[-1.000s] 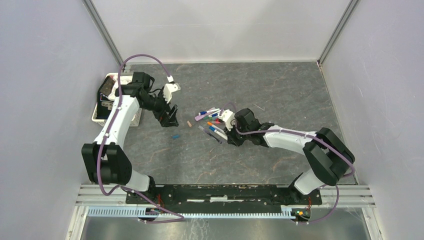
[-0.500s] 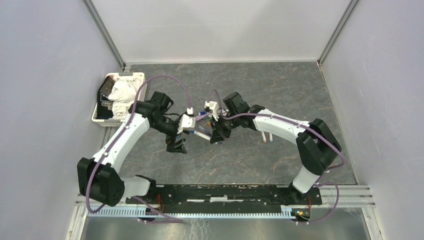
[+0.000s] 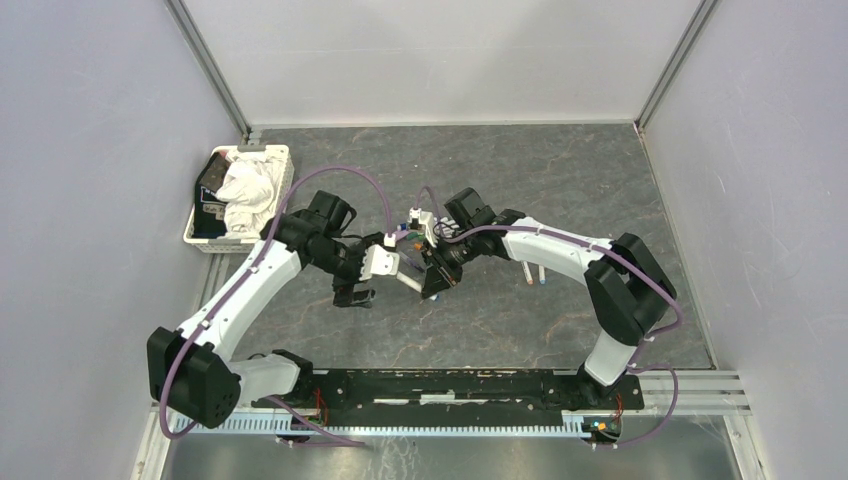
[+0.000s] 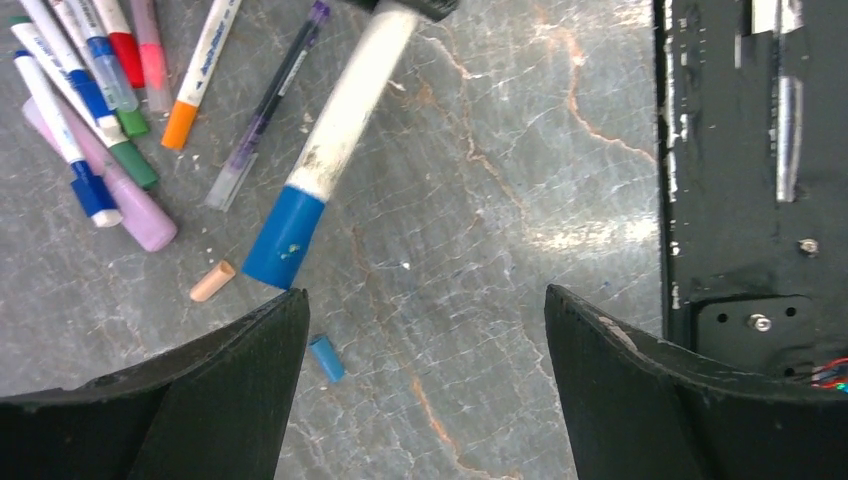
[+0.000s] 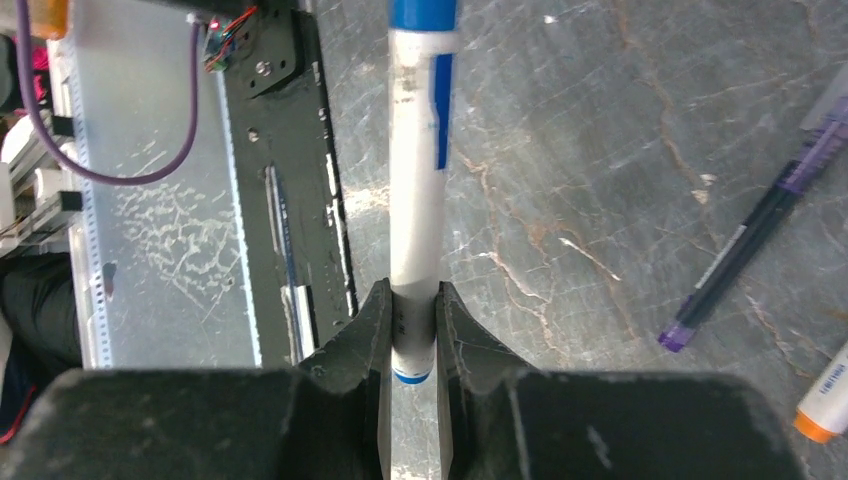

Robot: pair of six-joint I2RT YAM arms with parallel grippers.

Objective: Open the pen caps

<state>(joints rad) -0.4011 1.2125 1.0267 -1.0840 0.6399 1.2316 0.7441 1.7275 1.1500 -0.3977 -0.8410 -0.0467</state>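
Note:
My right gripper (image 5: 410, 300) is shut on a white pen (image 5: 418, 200) and holds it off the table, its blue cap (image 5: 425, 14) still on at the far end. The left wrist view shows that blue cap (image 4: 283, 240) just above my left gripper's (image 4: 425, 300) left fingertip, outside the wide open jaws. Two loose pen caps lie on the table below, a peach one (image 4: 212, 281) and a small blue one (image 4: 326, 358). Seen from the top, the left gripper (image 3: 355, 292) and the right gripper (image 3: 436, 272) face each other with the pen (image 3: 405, 280) between them.
Several capped pens (image 4: 95, 110) lie in a pile on the grey table. A purple pen (image 5: 750, 250) lies to one side. A white basket (image 3: 200, 235) with a cloth stands at the left. The black base rail (image 3: 440, 385) runs along the near edge.
The left arm swung from beside the basket to the table's middle, and its jaws narrowed slightly. The right gripper lifted the pen and turned its capped end toward the left gripper.

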